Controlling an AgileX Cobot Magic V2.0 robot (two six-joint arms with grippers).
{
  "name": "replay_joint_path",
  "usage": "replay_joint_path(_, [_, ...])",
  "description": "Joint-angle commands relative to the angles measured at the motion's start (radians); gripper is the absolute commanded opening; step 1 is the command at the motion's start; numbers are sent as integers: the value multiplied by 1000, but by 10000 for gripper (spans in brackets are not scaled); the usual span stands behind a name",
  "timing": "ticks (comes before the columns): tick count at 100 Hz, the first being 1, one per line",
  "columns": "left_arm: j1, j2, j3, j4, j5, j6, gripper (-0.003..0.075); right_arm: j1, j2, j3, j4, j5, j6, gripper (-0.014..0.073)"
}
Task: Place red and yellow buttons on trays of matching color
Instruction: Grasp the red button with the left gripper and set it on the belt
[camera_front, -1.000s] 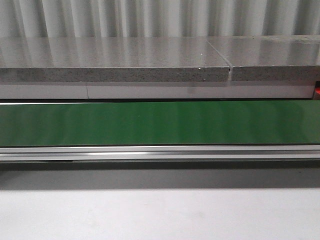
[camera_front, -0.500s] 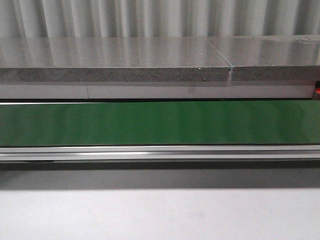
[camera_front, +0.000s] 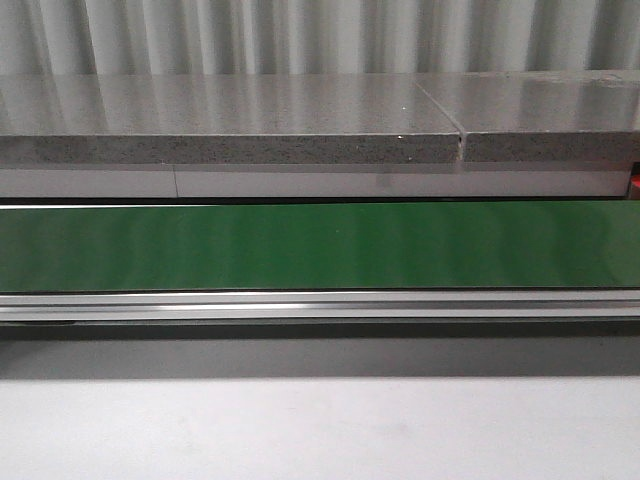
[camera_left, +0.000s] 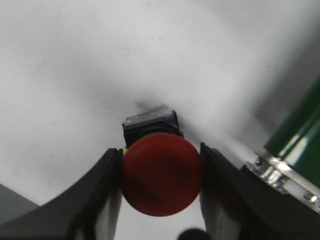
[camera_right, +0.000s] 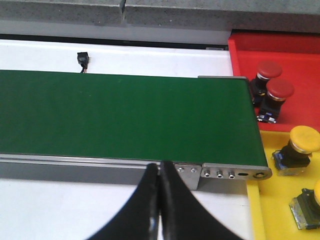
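We see left gripper (camera_left: 161, 172) clamped on red button (camera_left: 161, 173), frame centre; right gripper (camera_right: 159, 200) pinched shut, empty; red tray (camera_right: 295, 65) upper right; risk: cap slips from hold, drops short

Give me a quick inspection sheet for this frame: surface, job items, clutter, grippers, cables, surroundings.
Surface: white table with a green conveyor belt across it; belt bare.
Job's things: red button held in the left gripper. Red tray holds two red buttons; yellow tray holds two yellow buttons, one cut off at the frame edge.
Clutter: nothing seen.
Grippers: left shut on the red button above the table; right gripper shut, holding nothing, at the belt's near rail.
Cables: small black connector with a short lead behind the belt.
Surroundings: grey stone ledge, corrugated wall behind.
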Motion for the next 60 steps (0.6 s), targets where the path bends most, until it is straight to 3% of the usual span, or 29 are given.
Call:
replay_joint_path(1, [-23, -80, -87, -11, 23, 21, 104, -1, 4, -24, -1, -66, -7, -67])
replay_joint_path(30, [-152, -139, -296, -11, 160, 21, 104, -1, 4, -24, -1, -66, -7, -67])
replay_joint_path(60, [-362, -96, -313, 5, 146, 21, 104, -1, 4, -24, -1, -66, -7, -67])
